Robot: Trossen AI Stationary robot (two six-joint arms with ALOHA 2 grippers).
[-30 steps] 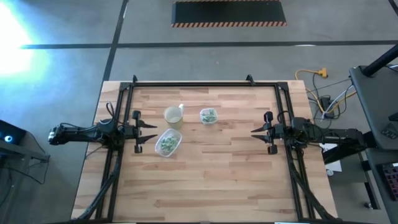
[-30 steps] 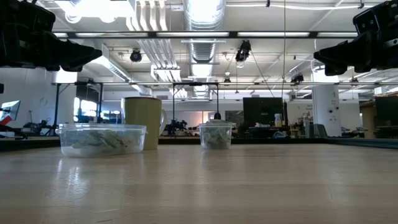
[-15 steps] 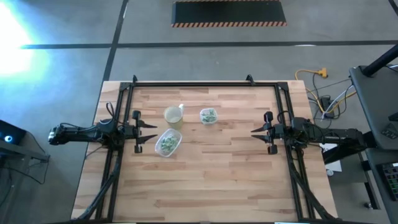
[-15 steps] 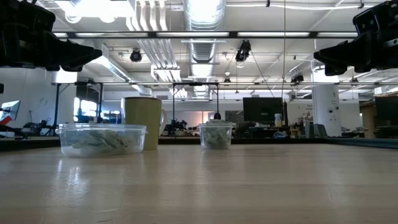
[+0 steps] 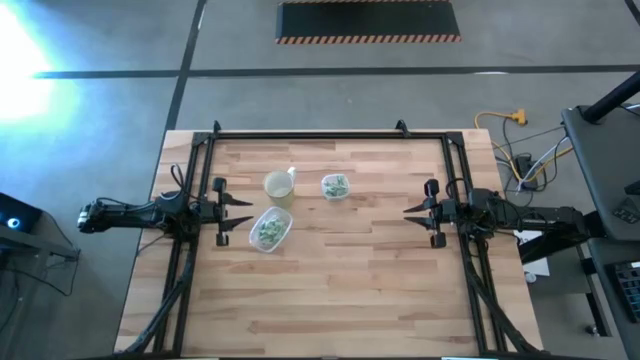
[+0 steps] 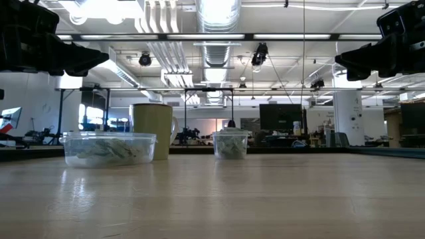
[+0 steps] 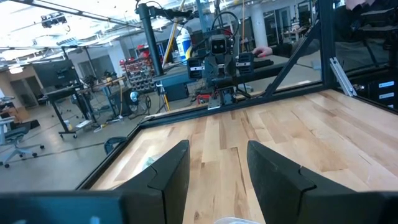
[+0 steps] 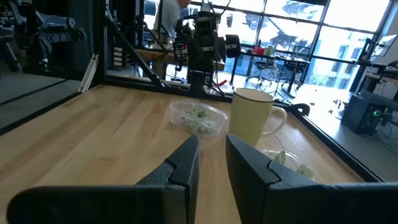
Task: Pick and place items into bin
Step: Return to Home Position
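The items, small pale-green and white crinkled pieces, lie in two clear plastic containers. The larger container (image 5: 269, 230) (image 6: 109, 149) (image 8: 198, 117) stands nearest my left gripper. The smaller container (image 5: 335, 186) (image 6: 230, 144) (image 8: 286, 160) stands further toward the table's far edge. A pale yellowish cup (image 5: 279, 186) (image 6: 153, 129) (image 8: 252, 118) stands upright between them. My left gripper (image 5: 238, 213) (image 7: 217, 168) hovers open above the table's left side, pointing right. My right gripper (image 5: 412, 213) (image 8: 212, 158) hovers open on the table's right side, pointing left, with a narrow gap.
A black metal frame (image 5: 330, 135) borders the wooden table (image 5: 340, 290) on its far, left and right sides. Bare wood stretches from the containers to the near edge. In the left wrist view the right arm (image 7: 217, 56) shows far across the table.
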